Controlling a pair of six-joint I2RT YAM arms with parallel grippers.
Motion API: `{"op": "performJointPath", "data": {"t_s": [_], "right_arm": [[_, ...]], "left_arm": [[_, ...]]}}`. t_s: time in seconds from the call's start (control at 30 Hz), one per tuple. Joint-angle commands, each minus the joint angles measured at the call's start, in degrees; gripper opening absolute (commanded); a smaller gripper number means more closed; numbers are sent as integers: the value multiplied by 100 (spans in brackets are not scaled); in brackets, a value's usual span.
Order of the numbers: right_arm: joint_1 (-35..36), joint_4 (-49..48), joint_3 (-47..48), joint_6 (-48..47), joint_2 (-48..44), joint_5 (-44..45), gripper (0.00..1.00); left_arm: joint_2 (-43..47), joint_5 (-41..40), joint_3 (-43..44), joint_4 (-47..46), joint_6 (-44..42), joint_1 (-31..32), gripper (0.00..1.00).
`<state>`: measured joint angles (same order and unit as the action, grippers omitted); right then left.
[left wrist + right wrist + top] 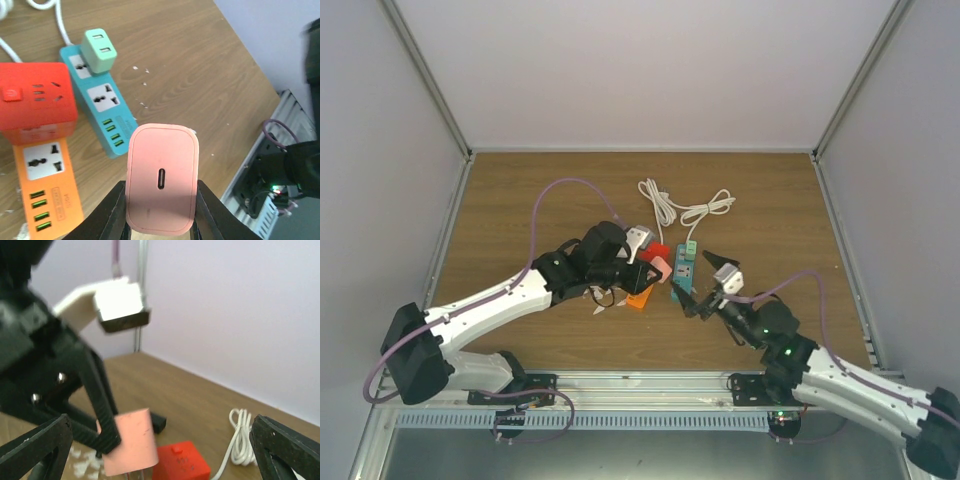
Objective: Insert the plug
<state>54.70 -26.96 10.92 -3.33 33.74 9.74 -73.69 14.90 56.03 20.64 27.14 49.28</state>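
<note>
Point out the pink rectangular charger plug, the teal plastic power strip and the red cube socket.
Pink rectangular charger plug (pixel 161 206): left wrist view, face below port.
Teal plastic power strip (pixel 103 98): left wrist view, white socket panel.
Red cube socket (pixel 44 107): left wrist view, top face.

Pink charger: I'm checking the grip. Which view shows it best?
Left wrist: the pink charger is close and face-on, clamped in the left gripper. Right wrist shows its side; top external only a small pink patch.
</note>
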Motion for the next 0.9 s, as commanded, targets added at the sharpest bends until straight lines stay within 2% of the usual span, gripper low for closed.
{"op": "performJointPath", "data": {"t_s": [0.0,0.17,0.4,0.87], "right_arm": [[-189,475,-121,750,-852,500,100],[-537,1019,-90,1191,-1323,482,100],[-772,1164,-105,1341,-1214,439,100],[-998,1248,-204,1420,-1310,345,100]], "left_arm": [[206,-555,-90,-4,-220,-85,0],[101,-1615,-202,264,-296,-78,0],[-443,-2766,-498,288,-219,127,0],[-1336,-2984,-81,-71,-446,742,0]]}}
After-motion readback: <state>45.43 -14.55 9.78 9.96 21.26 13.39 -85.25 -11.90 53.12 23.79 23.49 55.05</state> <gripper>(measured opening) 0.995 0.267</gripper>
